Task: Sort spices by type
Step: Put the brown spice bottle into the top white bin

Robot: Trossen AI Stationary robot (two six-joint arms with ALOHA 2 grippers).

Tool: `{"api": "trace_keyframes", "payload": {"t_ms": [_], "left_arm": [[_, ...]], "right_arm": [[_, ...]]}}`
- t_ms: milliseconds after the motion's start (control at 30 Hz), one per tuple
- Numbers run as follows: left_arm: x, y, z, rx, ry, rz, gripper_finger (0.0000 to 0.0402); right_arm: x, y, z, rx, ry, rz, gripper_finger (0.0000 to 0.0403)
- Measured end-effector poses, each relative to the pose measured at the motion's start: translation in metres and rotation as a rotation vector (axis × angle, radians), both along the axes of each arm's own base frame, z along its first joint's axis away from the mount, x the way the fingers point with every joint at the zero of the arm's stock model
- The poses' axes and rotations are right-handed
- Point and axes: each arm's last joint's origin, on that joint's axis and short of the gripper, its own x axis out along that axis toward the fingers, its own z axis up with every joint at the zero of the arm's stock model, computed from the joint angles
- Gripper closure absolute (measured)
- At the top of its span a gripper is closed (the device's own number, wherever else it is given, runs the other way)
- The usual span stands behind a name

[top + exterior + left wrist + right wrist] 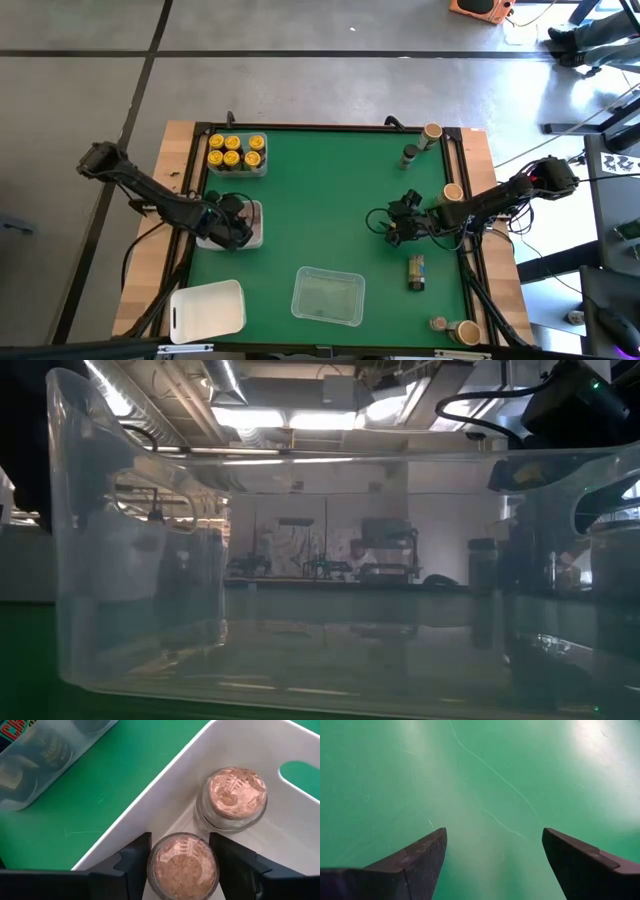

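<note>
Left gripper (182, 870) sits inside white tray (255, 226) at table's left-middle, fingers (134, 862) either side of a copper-lidded jar (183, 865); pads look v. close to the jar but can't tell if they actually press it, so grip unclear. 2nd copper-lidded jar (233, 796) stands just beside it in same tray, untouched. Left arm reaches in from left edge, bent down over the tray; in high view the gripper itself hides most of the tray contents.

Right gripper (403, 222) hovers low over bare green mat (485, 775) at centre-right, fingers (415, 860) spread wide, nothing between them. Right arm comes in from right edge, stretched across toward centre.

Yellow-lid jars (232, 150), six of them, packed in clear tray (262, 166) at far left corner. Dark-lid jar (409, 155) upright near far right; tan-lid jars (432, 132) along right wooden rim, one more at near right corner, small item beside it. One jar lying on its side (417, 271) on mat near right, label unreadable. Empty clear tray (327, 296) near-centre; white lid-like tray (207, 310) at near left corner.

Low view: almost fully blocked by clear tray wall (300, 570), only blurry room and dark arm parts thru it.
</note>
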Motion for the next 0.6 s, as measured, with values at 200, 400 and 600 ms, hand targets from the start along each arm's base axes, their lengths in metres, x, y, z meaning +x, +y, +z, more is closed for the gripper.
{"api": "trace_keyframes", "payload": {"t_ms": [200,400,600], "left_arm": [[0.0,0.001,0.0,-0.014,-0.002,0.02,0.0157],[0.003,0.0,0.007,-0.051,0.032,-0.021,0.012],[0.01,-0.004,0.04,-0.052,0.01,-0.058,0.0117]], "right_arm": [[0.0,0.0,0.0,-0.006,0.006,0.008,0.0077],[0.0,0.0,0.0,0.001,0.004,0.015,0.0077],[0.001,0.002,-0.001,0.055,0.02,0.067,0.0077]]}}
